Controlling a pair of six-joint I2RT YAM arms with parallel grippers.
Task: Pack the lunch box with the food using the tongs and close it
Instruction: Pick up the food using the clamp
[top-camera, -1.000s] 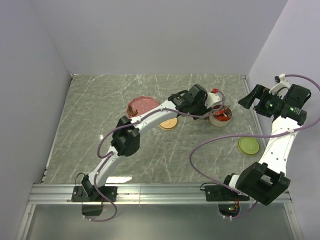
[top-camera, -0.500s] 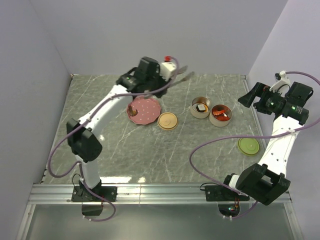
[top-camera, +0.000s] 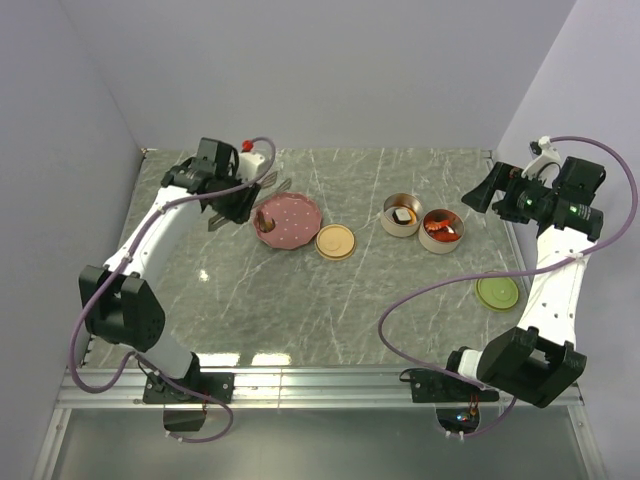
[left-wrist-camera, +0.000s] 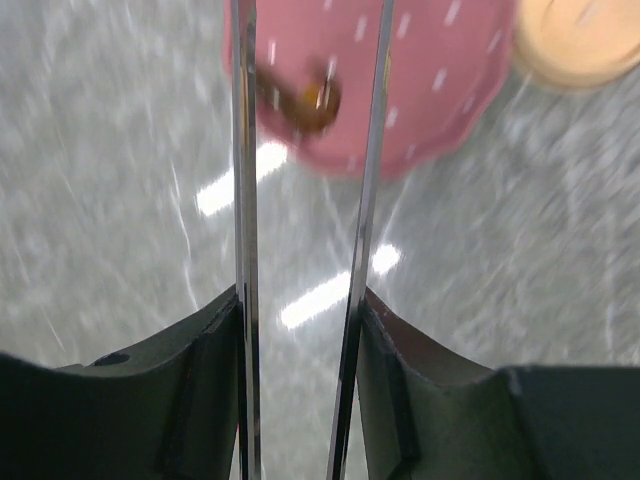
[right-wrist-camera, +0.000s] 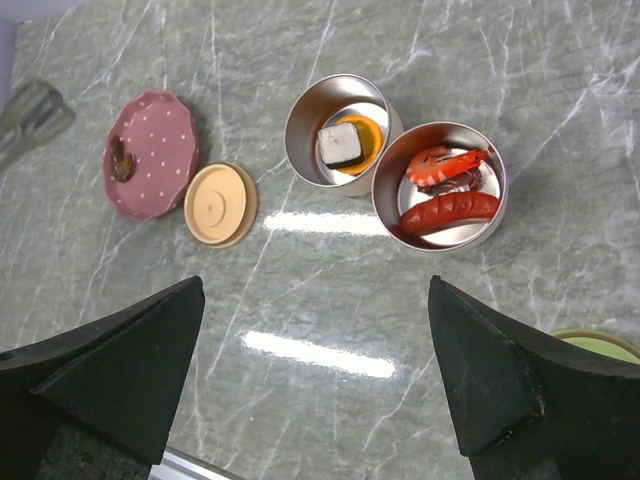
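My left gripper (top-camera: 233, 199) (left-wrist-camera: 300, 302) is shut on the tongs (top-camera: 272, 183), its fingers pressing on the two thin metal arms (left-wrist-camera: 243, 200). The tong tips hover at the left rim of the pink dotted plate (top-camera: 290, 221) (left-wrist-camera: 430, 90), where one brown food piece (left-wrist-camera: 306, 97) (right-wrist-camera: 120, 160) lies. The lunch box is two round tins. One tin (top-camera: 402, 215) (right-wrist-camera: 300, 125) holds a dark-and-pale block (right-wrist-camera: 341, 144) on an orange round. The other tin (top-camera: 441, 230) (right-wrist-camera: 385, 200) holds a sausage (right-wrist-camera: 450, 210) and a shrimp-like piece. My right gripper (top-camera: 487, 196) (right-wrist-camera: 315, 370) is open, high above the table.
A tan lid (top-camera: 335, 242) (right-wrist-camera: 220, 205) lies just right of the plate. A green lid (top-camera: 497, 292) (right-wrist-camera: 603, 345) lies near the right arm. Grey walls close in the table at the back and on both sides.
My left arm has swung from the tins at the right across to the far left, carrying the tongs, and risen a little beside the plate. The right gripper stayed raised and shifted slightly.
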